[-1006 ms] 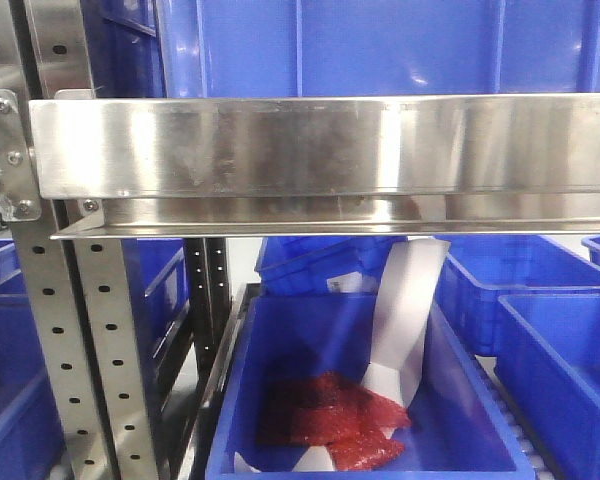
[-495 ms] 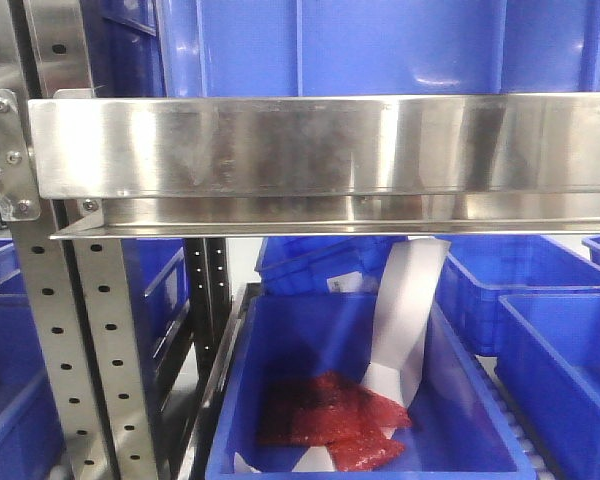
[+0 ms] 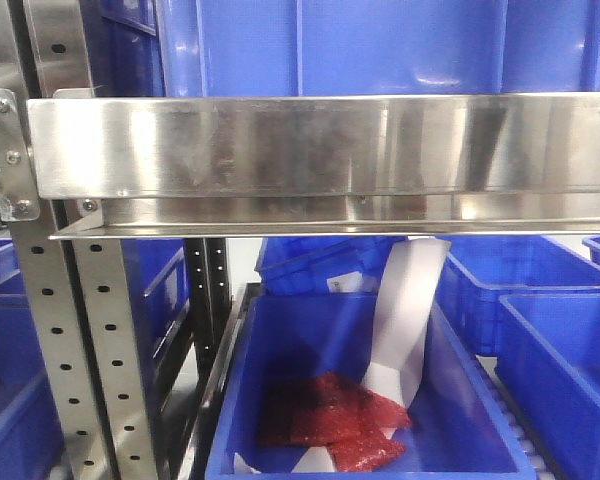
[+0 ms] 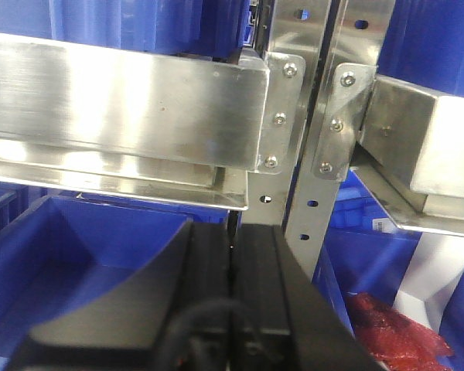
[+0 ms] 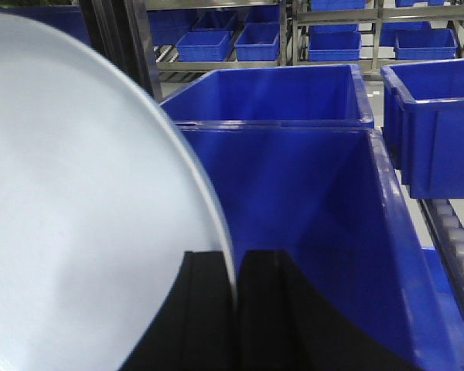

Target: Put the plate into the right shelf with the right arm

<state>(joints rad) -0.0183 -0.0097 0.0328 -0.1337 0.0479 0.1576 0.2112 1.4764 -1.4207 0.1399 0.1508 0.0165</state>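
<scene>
In the right wrist view my right gripper (image 5: pixel 236 267) is shut on the rim of a pale grey-white plate (image 5: pixel 77 216), which stands on edge and fills the left half of that view. It hangs above a deep blue bin (image 5: pixel 309 201). In the left wrist view my left gripper (image 4: pixel 232 239) is shut and empty, its black fingers (image 4: pixel 205 263) pressed together in front of the steel shelf rail (image 4: pixel 124 108) and upright (image 4: pixel 313 154). Neither gripper nor the plate shows in the front view, which holds the steel shelf beam (image 3: pixel 320 150).
Below the beam a blue bin (image 3: pixel 280 350) holds red packets (image 3: pixel 335 420) and a white paper strip (image 3: pixel 405 310). More blue bins (image 3: pixel 550 340) stand at the right and behind. A perforated steel post (image 3: pixel 70 350) stands at left. Rollers (image 5: pixel 456 247) run beside the right bin.
</scene>
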